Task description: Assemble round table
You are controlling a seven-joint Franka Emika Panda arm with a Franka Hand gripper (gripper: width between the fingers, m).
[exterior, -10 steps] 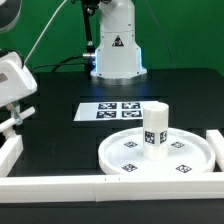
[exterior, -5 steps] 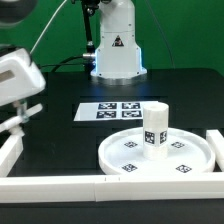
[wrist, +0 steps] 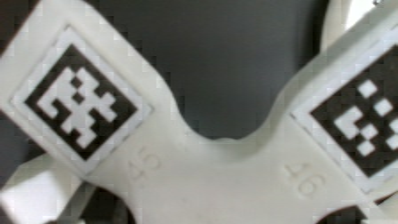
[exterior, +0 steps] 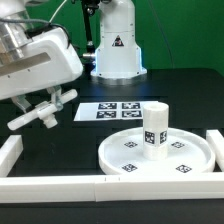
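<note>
here the gripper (exterior: pixel 42 97) clamps the white plastic cross-shaped foot (exterior: pixel 46 109) aloft, tilted; "46" shows beside one black-and-white square tag (wrist: pixel 365 110).

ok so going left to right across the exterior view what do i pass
cross-shaped foot held in the gripper -> marker board -> cylinder leg -> border bar at the exterior view's right edge

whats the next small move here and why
Probably carry the white cross-shaped plastic foot, held in the tool, toward the exterior view's right until it sits above the short white cylinder leg. The leg stands upright on the large round white disc, and the foot hangs left of it.
</note>
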